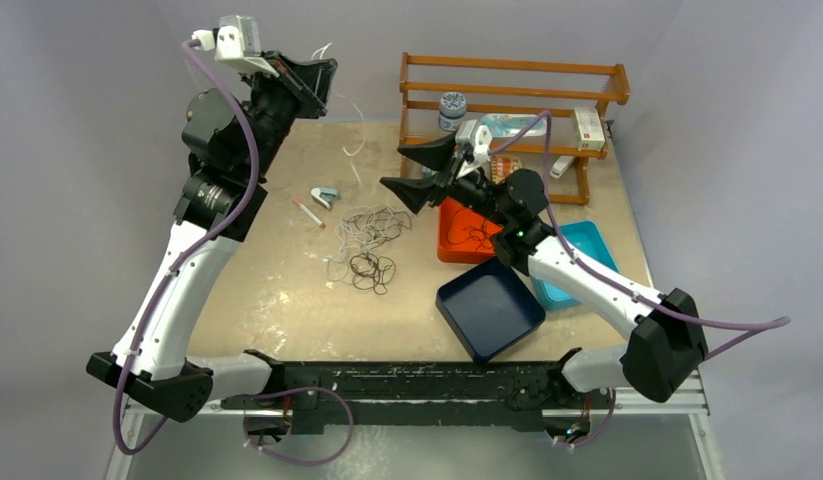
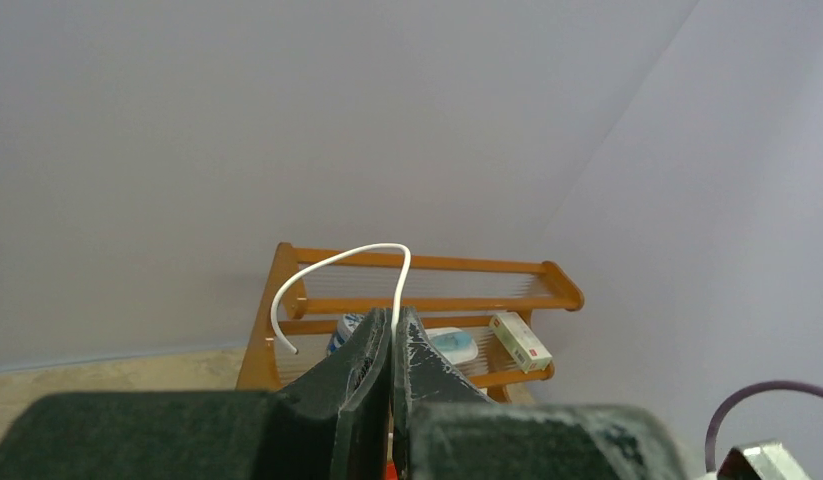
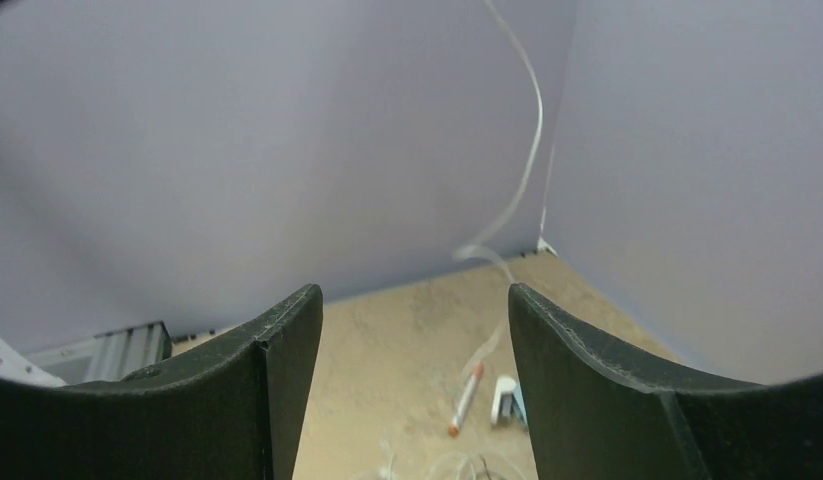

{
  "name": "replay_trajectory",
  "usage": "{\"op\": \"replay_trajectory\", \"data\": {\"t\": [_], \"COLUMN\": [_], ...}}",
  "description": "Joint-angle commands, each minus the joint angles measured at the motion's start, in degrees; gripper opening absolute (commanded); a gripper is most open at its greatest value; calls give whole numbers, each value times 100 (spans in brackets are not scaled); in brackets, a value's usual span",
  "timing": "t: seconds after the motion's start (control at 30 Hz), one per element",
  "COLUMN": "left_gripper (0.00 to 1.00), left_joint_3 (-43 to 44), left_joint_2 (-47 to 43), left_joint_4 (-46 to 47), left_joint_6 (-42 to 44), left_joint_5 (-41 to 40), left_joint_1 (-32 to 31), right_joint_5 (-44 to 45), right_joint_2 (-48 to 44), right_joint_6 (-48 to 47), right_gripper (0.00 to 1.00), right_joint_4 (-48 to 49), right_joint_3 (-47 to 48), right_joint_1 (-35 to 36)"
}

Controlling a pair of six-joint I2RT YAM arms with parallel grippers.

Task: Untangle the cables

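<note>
Here: dark cable (image 1: 477,233) in orange tray (image 1: 449,243); left gripper (image 2: 392,345) pinches white cable (image 2: 337,257).

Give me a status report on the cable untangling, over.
Left gripper shut on the white cable, held high. Right gripper open, empty. Other cables heaped on the table. Marker beside the heap, not touching.

White links (image 1: 167,300) w/ black joints (image 1: 212,195), purple hoses (image 1: 255,150), black wedge gripper fingers (image 3: 277,400), black base rail (image 1: 417,385)
</note>
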Motion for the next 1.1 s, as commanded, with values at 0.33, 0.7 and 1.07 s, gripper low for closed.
{"op": "replay_trajectory", "data": {"t": [0.33,0.7,1.07], "left_gripper": [0,0,0], "left_joint_3": [-171,-173,-233], "left_joint_2": [-92,26,-48], "left_joint_4": [588,691,699], "left_joint_6": [-311,-416,-494], "left_joint_5": [767,1022,1121], "left_joint_1": [14,14,15], "right_joint_5": [-589,-612,-483], "right_joint_2": [1191,1714,1874], "right_joint_6": [1581,1883,2138], "right_gripper": [71,64,40], "right_joint_4": [1096,891,695], "right_joint_3": [1507,2004,2055], "right_joint_1": [-22,-89,-278]}}
